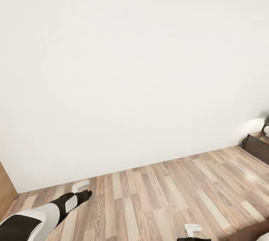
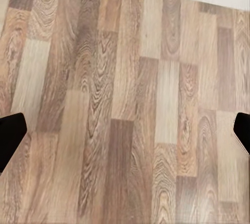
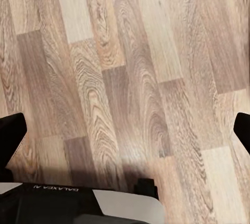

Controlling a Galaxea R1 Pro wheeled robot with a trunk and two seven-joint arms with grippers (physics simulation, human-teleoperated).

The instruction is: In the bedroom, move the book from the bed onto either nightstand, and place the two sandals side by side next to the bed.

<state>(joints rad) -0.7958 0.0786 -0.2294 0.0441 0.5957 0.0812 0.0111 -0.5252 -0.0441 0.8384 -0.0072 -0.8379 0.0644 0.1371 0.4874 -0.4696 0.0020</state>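
The left arm (image 1: pixel 45 213) reaches forward and down, low at the left. Its gripper (image 2: pixel 125 135) has its fingers wide apart. The right gripper (image 3: pixel 125 127) is spread wide too.

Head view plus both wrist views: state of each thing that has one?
Left gripper: open, empty, over the brown wood-plank floor.
Right gripper: open, empty, over the floor.
Dark-brown wooden drawer cabinet: upright against the white wall, drawers shut.
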